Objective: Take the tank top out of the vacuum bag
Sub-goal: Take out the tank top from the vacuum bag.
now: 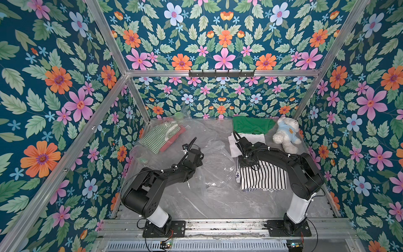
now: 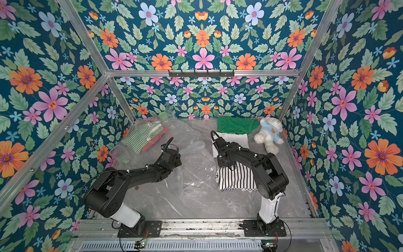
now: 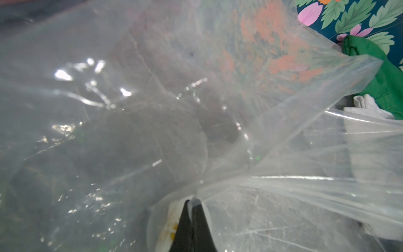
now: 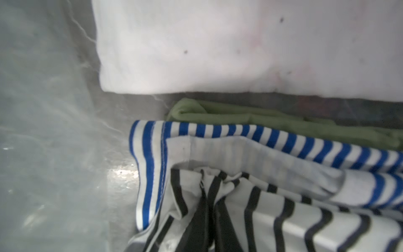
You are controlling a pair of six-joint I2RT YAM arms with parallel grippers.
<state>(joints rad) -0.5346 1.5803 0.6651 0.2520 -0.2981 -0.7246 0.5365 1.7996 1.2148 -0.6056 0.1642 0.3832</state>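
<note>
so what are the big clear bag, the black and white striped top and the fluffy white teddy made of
Large clear crinkly bag: thin plastic film, glossy. It is see-through, with creases and bright glints.
Black-and-white striped garment: soft knit fabric, probably cotton jersey, matte. It folds and bunches.
White teddy bear: fluffy plush. The pile is likely synthetic.

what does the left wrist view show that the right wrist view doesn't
Only the left wrist view: the left fingers shut on the clear vacuum bag, with a green garment and the floral wall beyond. Only the right wrist view: the right fingers pinching a black-striped garment, next to a blue-striped garment and an olive garment. Both: the folded white garment.
</note>
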